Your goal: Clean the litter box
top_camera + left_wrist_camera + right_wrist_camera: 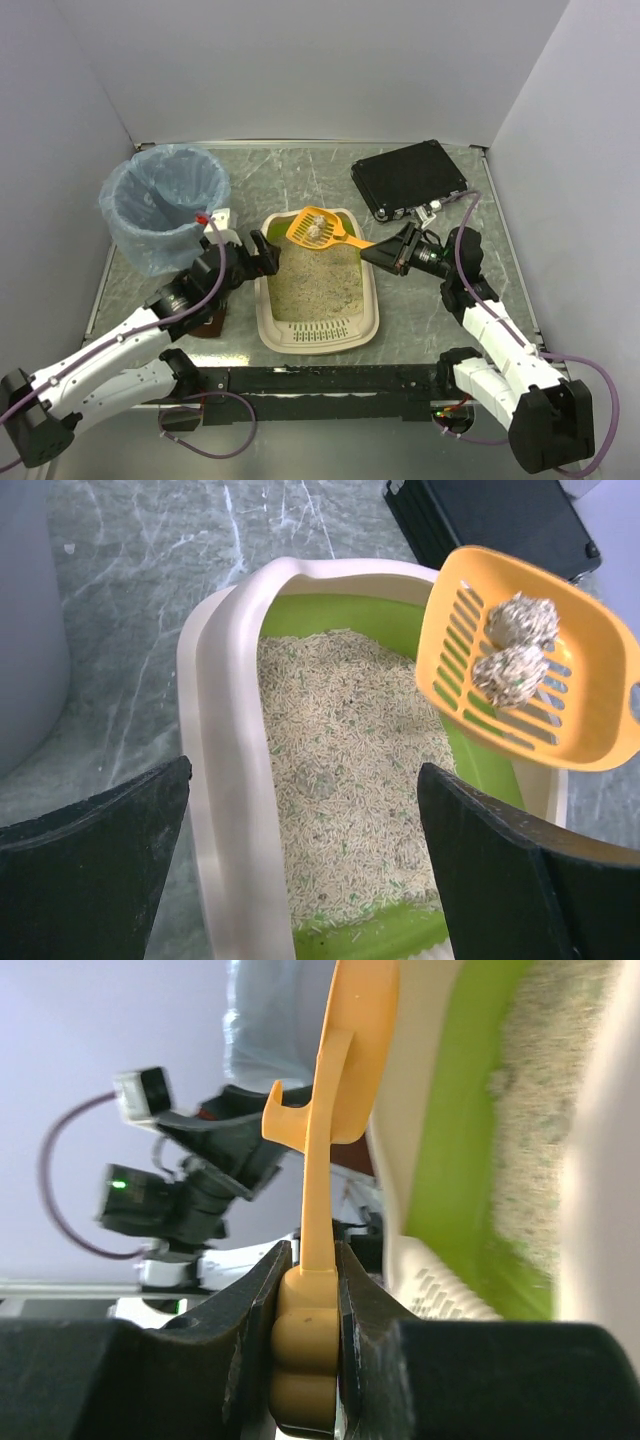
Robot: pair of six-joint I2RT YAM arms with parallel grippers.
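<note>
Reading from the largest item down, you have the grey marbled surface (300, 165) carrying a round bin (135, 235) lined with a blue bag at far left, the litter box (262, 300) at centre between the two arms, and a black case (408, 178) at far right. The left gripper (262, 252) sits at the box's far-left corner, its jaws wide apart and holding nothing. The right gripper (385, 252) has its jaws clamped on the handle of an orange scoop (318, 230). The scoop hangs over the far end of the box and bears two clumps (515, 645). Judge the task as partway: waste is lifted clear of the litter but not yet tipped into the bin, well to the left. Only the top view shows you the whole bin and the route to it. Only the left wrist view resolves the clumps on the slots and a faint grey patch (315, 780) in the litter, possibly more waste. Only the right wrist view confirms the grip, with the handle (305, 1310) edge-on between the fingers.
</note>
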